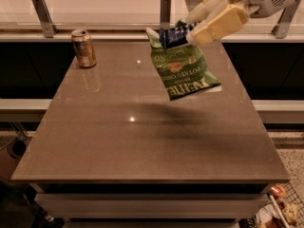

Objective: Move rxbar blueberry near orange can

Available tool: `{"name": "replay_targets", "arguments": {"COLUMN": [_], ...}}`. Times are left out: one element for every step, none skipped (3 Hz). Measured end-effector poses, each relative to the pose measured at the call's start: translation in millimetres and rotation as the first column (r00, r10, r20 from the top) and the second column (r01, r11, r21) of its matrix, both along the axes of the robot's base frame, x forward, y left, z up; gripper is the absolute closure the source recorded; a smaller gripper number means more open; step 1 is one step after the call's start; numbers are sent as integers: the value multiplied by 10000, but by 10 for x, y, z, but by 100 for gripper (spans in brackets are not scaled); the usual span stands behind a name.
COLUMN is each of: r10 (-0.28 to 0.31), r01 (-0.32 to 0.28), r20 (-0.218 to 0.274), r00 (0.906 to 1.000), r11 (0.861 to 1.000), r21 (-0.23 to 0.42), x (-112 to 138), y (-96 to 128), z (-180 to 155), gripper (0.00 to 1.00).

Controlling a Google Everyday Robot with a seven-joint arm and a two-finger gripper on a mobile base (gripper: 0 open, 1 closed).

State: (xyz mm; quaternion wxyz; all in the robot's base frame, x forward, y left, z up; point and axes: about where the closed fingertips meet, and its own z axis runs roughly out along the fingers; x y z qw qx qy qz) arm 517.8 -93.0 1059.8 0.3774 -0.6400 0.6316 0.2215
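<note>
The rxbar blueberry point(174, 36) is a dark-blue wrapper with white lettering, in the air above the table's far right part. My gripper point(195, 28) comes in from the upper right, and its cream fingers point(217, 26) are opening at the bar's right end. The bar hangs over the top of the green-and-white chip bag point(184, 70). The orange can point(83, 48) stands upright at the table's far left corner, well to the left of the bar.
The chip bag is in the air above the brown table point(142, 141), right of centre. A glass rail with metal posts point(165, 12) runs along the far edge. Clutter point(278, 208) sits on the floor at the lower right.
</note>
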Motion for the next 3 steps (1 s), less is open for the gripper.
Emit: {"name": "replay_targets", "arguments": {"r10": [8,19,19], "r01": [-8,-19,-19], "r20": [23,47,47], "r00": [10000,10000,10000], "r11": [10000,10000,10000], "r21": [18,37,38], "x": [7,15,15], "y": [20,43,44], "z": [4,8,8], "gripper": [13,0,0]}}
